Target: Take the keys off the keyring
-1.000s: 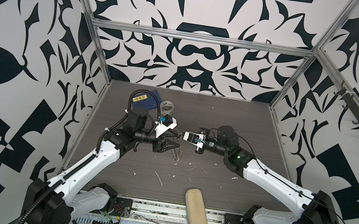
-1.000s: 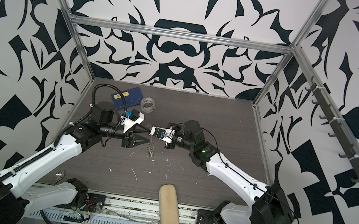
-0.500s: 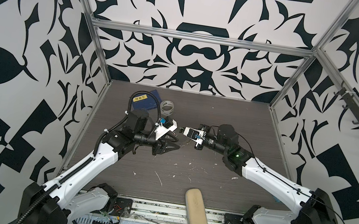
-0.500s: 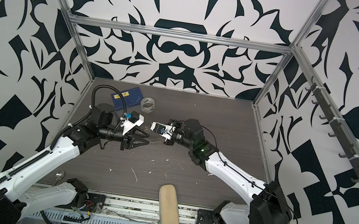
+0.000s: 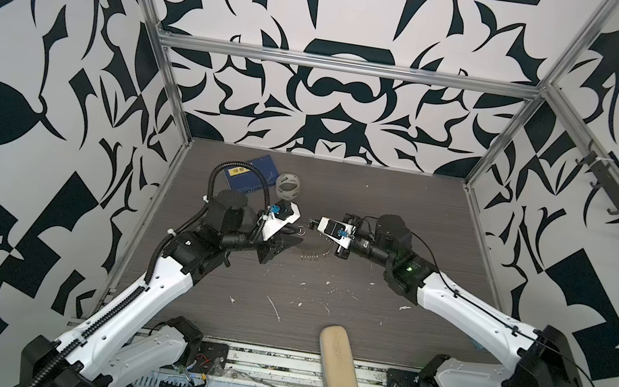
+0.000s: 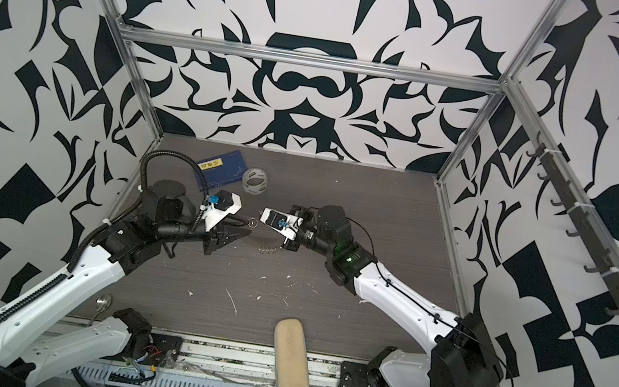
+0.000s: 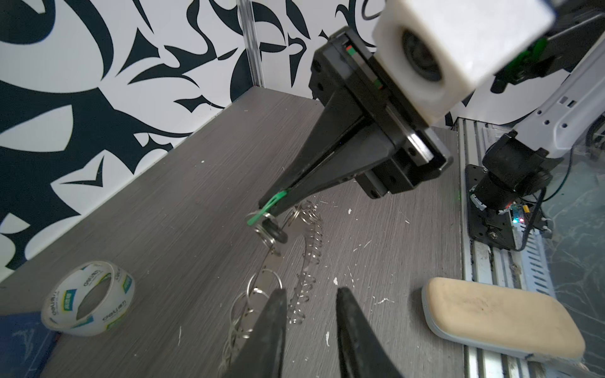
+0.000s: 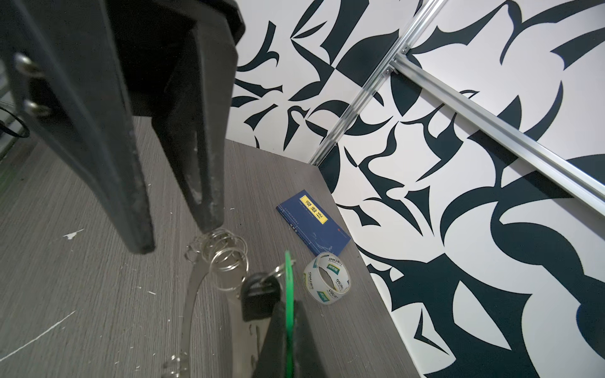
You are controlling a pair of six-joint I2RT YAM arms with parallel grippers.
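My right gripper (image 8: 288, 306) is shut on the keys (image 8: 288, 266), a thin green piece seen edge-on, with a black key head (image 8: 258, 294) beside it. In the left wrist view the green keys (image 7: 266, 206) stick out of the right gripper (image 7: 273, 209). Below them hangs the keyring (image 7: 270, 265), an open ring of silver wire loops (image 7: 309, 248). My left gripper (image 7: 311, 291) is open with a narrow gap; one fingertip (image 7: 278, 296) stands against the loops, and nothing sits between the jaws. In both top views the two grippers (image 5: 289, 242) (image 6: 260, 216) face each other mid-table over the keyring (image 5: 313, 255).
A clear tape roll (image 5: 287, 187) and a blue book (image 5: 249, 174) lie at the back left. A beige oblong pad (image 5: 338, 369) rests on the front edge of the table. White scraps (image 5: 274, 309) are scattered over the dark wood surface.
The left gripper's jaws have narrowed. The right gripper has shifted a little toward the back with the keys, and the keyring has swung under it.
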